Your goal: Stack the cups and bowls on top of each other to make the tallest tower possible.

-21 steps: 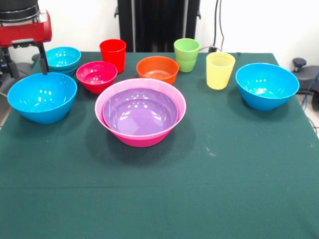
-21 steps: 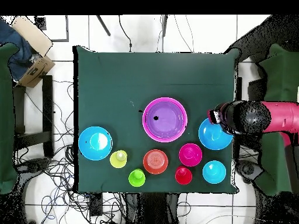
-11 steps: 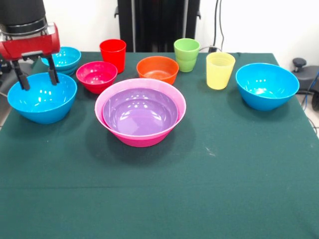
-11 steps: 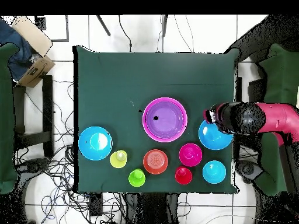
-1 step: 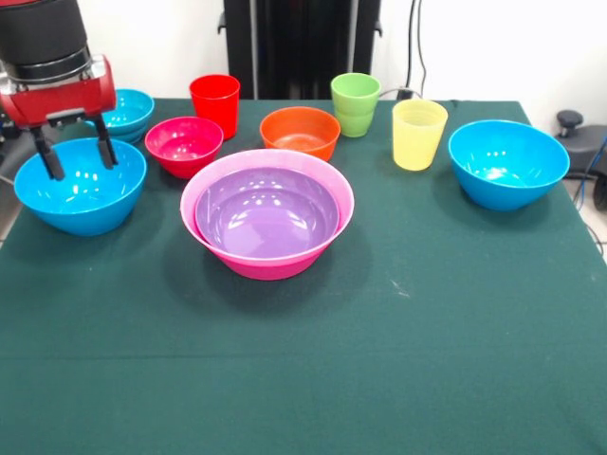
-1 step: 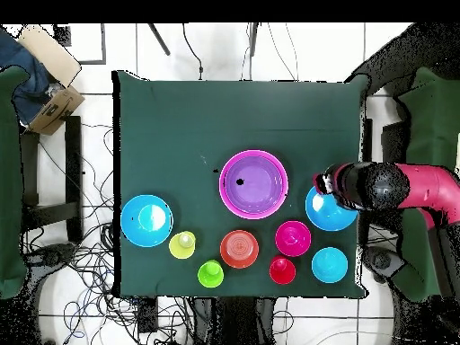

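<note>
End effector: open, its two black fingers spread and held above the blue bowl at the counter's left edge, in the front view.
Tower: purple bowl nested in the pink bowl, mid-counter.
Second blue bowl: far right, alone.
Far row: cyan bowl, magenta bowl, red cup, orange bowl, green cup, yellow cup, all standing apart.

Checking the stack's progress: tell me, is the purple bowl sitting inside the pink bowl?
Yes, the purple bowl is nested inside the pink bowl.
</note>
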Controlling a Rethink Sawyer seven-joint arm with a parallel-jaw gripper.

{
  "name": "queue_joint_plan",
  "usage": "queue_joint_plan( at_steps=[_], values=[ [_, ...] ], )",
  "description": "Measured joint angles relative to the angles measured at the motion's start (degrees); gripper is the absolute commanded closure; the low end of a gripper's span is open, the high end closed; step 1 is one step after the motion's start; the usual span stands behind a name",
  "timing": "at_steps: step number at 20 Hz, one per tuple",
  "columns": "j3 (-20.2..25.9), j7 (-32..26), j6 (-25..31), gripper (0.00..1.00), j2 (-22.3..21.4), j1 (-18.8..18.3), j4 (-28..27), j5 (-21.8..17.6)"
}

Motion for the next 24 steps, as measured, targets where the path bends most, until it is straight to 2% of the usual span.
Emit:
queue_joint_plan(
  at_steps=[11, 24],
  values=[
    [0.0, -8.4, 0.0, 0.00, 1.0, -1.6, -0.2, -0.4],
    [0.0, -10.5, 0.0, 0.00, 0.9, -1.6, -0.9, -0.9]
  ],
)
